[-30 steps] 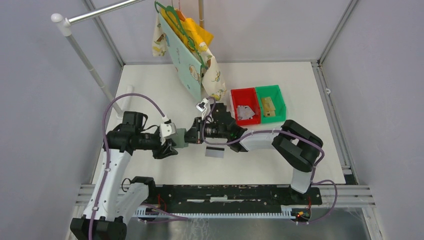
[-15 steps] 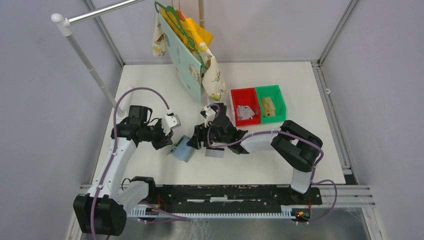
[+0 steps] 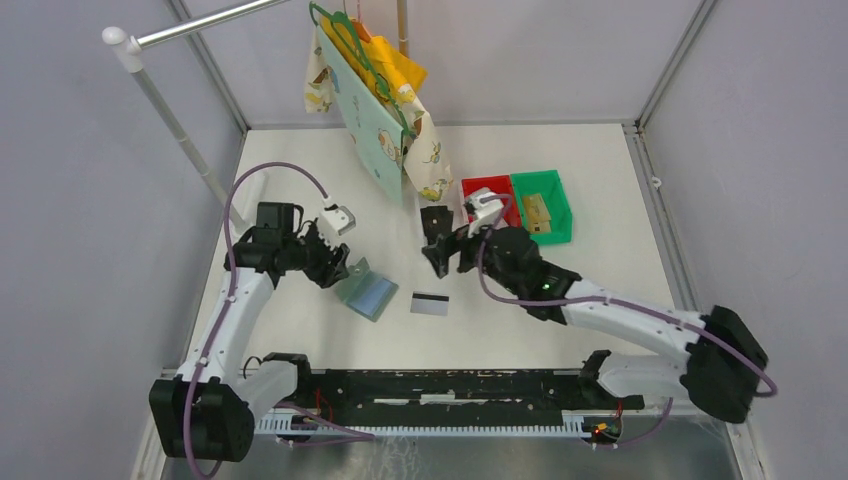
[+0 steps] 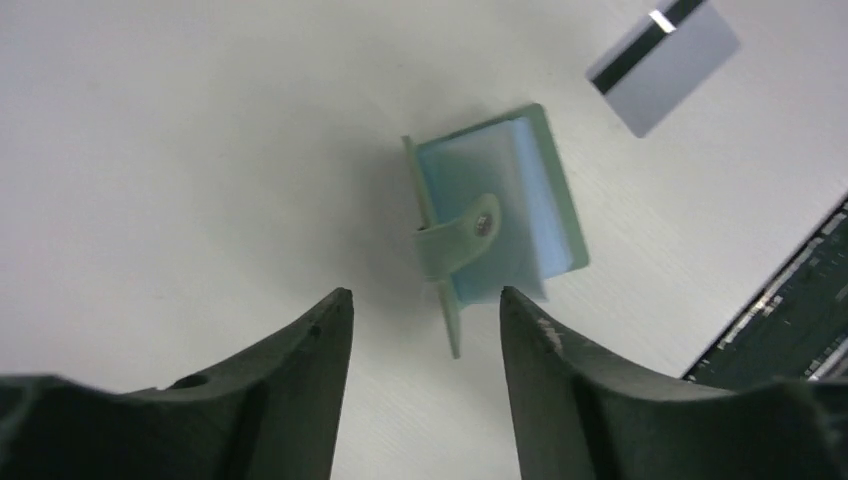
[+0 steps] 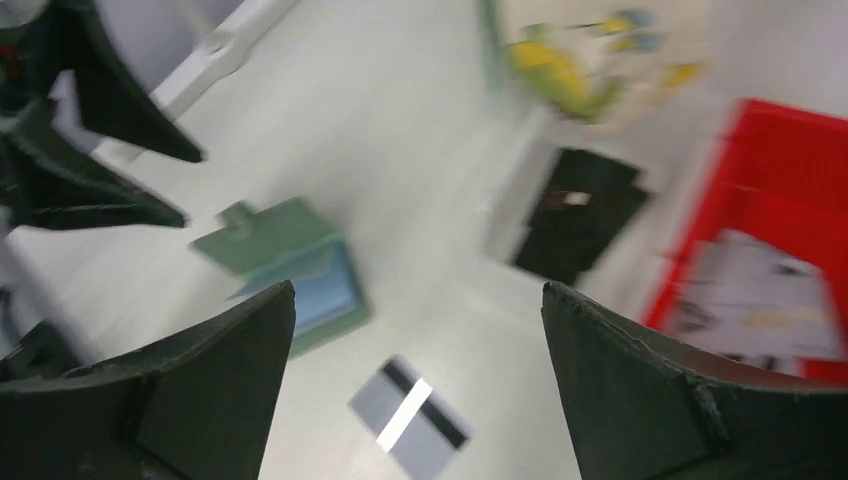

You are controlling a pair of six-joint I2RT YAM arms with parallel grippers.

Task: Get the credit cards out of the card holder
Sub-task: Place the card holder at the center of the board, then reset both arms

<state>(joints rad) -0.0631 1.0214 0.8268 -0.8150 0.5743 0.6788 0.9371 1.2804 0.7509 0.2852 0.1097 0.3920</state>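
Observation:
The card holder (image 3: 367,291) lies half open on the table, its grey-green flap raised and its pale blue pocket up. In the left wrist view the card holder (image 4: 497,222) shows its snap tab (image 4: 458,240). My left gripper (image 3: 336,269) hovers just left of it, open (image 4: 425,300), with only the holder's near edge showing between the fingers and nothing gripped. One pale grey credit card (image 3: 429,303) with a dark stripe lies flat to the holder's right, also seen as the card (image 5: 410,415). My right gripper (image 3: 440,255) stands wide open above it (image 5: 419,287), holding nothing.
A red bin (image 3: 478,190) and a green bin (image 3: 552,195) stand at the back right; the green one holds a tan flat piece (image 3: 538,210). A black flat object (image 3: 435,218) lies left of the red bin. Printed cloths (image 3: 385,110) hang from a rail at the back.
Both grippers let go of the card holder, which dropped to the table and fell open. The right arm pulled back to the right and opened wide. The left gripper moved toward the back of the table.

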